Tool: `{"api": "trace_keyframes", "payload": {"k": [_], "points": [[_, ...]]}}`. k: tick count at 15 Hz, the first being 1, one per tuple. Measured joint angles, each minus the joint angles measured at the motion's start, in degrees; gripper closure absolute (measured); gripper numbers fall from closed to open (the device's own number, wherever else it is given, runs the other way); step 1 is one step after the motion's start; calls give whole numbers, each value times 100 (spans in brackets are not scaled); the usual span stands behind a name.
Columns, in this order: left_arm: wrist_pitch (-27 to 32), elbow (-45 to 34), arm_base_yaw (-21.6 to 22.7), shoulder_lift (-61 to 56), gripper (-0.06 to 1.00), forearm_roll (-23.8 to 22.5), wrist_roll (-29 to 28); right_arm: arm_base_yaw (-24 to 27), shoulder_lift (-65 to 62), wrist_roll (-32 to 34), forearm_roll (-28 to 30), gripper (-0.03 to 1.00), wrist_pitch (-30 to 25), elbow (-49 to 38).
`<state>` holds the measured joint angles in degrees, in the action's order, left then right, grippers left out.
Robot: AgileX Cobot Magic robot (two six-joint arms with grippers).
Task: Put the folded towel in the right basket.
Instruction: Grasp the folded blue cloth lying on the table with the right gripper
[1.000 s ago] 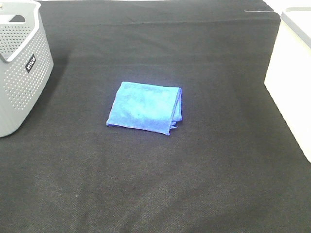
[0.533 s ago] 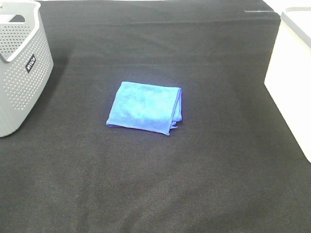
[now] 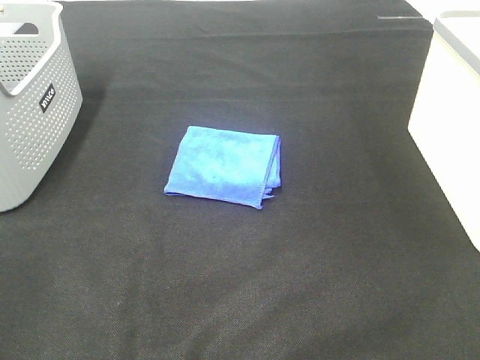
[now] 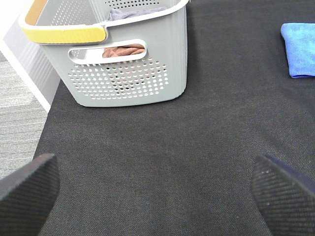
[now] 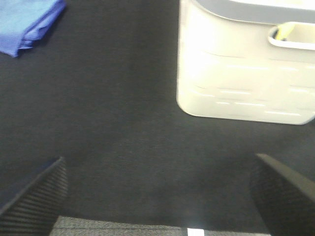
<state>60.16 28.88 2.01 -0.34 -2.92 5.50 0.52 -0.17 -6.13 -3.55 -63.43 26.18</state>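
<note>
The left fingers (image 4: 29, 189) are standing wide apart, gripping nothing, with only bare black desk (image 3: 225, 300) showing between them; the right fingers (image 5: 34, 194) are standing equally wide, also holding nothing. Just ahead of the left fingers the grey perforated left basket (image 4: 133, 73) is sitting, with a brownish cloth (image 4: 123, 50) showing through its handle slot. Ahead of the right fingers, toward the outer side, the pale right basket (image 5: 241, 73) is resting; something yellow is showing at its handle slot, too small to identify. The folded towel (image 3: 223, 165) is lying flat on the desk between the baskets, well apart from both pairs of fingers, its long axis running basket to basket and its layered edges facing the right basket. Grey floor (image 4: 19, 113) is showing past the desk's edge.
</note>
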Motion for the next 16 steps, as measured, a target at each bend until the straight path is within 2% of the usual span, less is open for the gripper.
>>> {"api": "trace_keyframes", "payload": {"k": [4, 16], "points": [[0, 0, 0, 0, -4, 0, 0, 0, 0, 407, 286, 0, 0, 0], [0, 0, 0, 0, -4, 0, 0, 0, 0, 458, 286, 0, 17, -11]]}}
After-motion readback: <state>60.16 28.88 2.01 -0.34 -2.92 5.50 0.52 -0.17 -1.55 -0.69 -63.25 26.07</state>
